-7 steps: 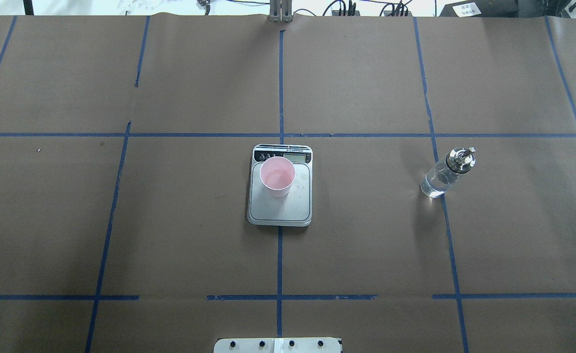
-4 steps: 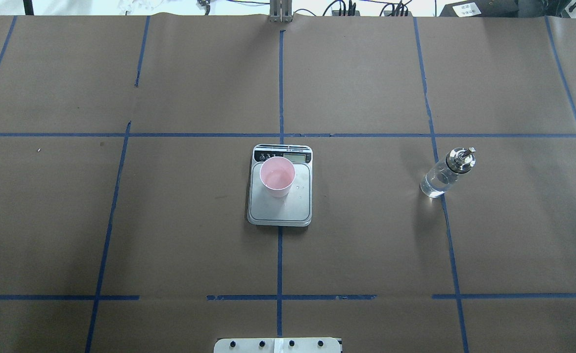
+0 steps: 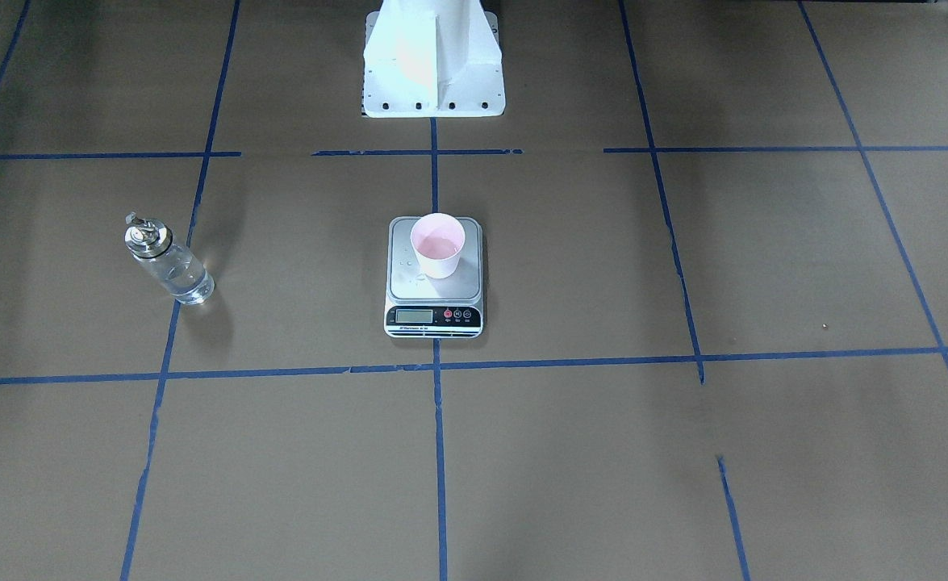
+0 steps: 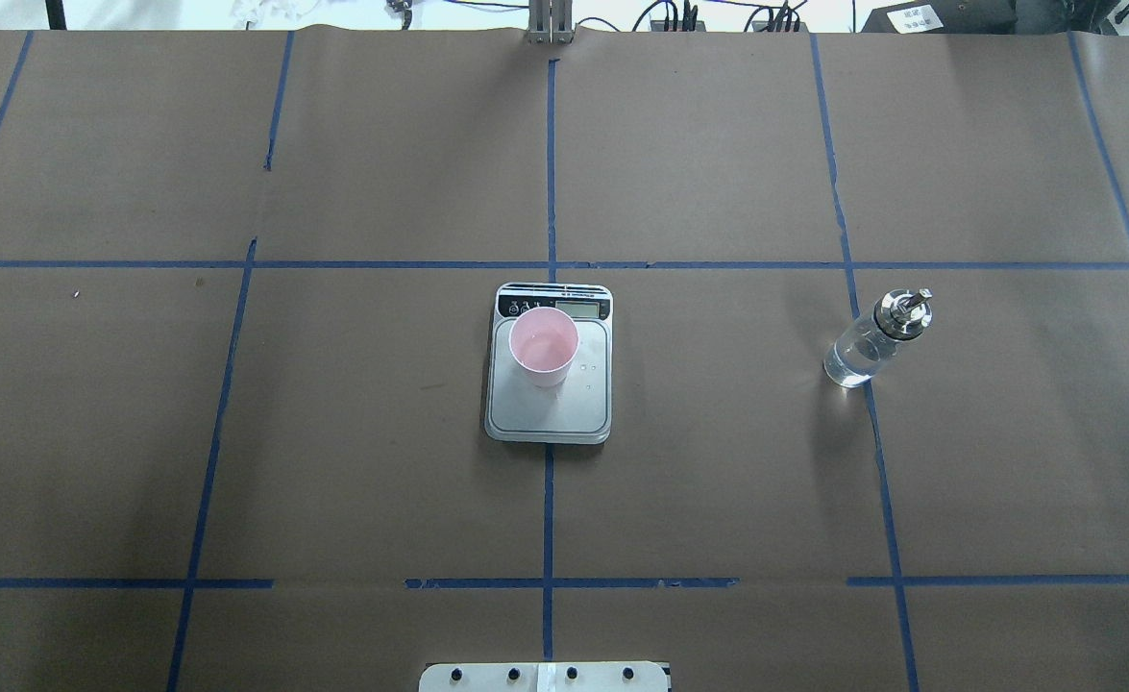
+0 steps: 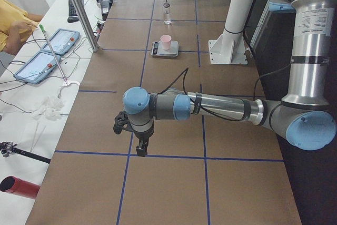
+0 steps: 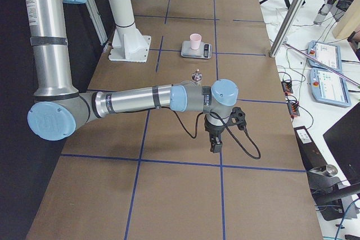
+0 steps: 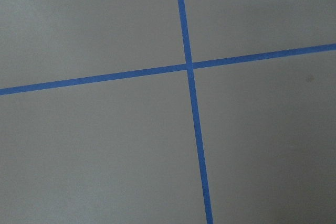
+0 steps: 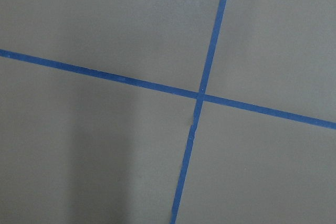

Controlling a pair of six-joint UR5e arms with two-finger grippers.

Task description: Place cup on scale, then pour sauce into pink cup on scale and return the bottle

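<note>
The pale pink cup (image 4: 544,346) stands upright on the far left part of the silver scale (image 4: 550,413) at the table's middle, also in the front view (image 3: 438,244). Clear liquid lies in its bottom. The clear glass bottle (image 4: 867,346) with its silver pourer cap stands upright to the right, apart from the scale, with sauce in it. Both grippers show only in the side views: the left gripper (image 5: 141,148) hangs over the table's left end, the right gripper (image 6: 215,145) over its right end, both far from the scale. I cannot tell whether they are open or shut.
Brown paper with blue tape lines covers the table. The robot's white base (image 3: 433,56) stands on the near side of the scale. A side bench with tablets (image 5: 52,40), cables and a metal pole (image 5: 81,9) runs along the far edge. A person in yellow (image 5: 13,25) sits there.
</note>
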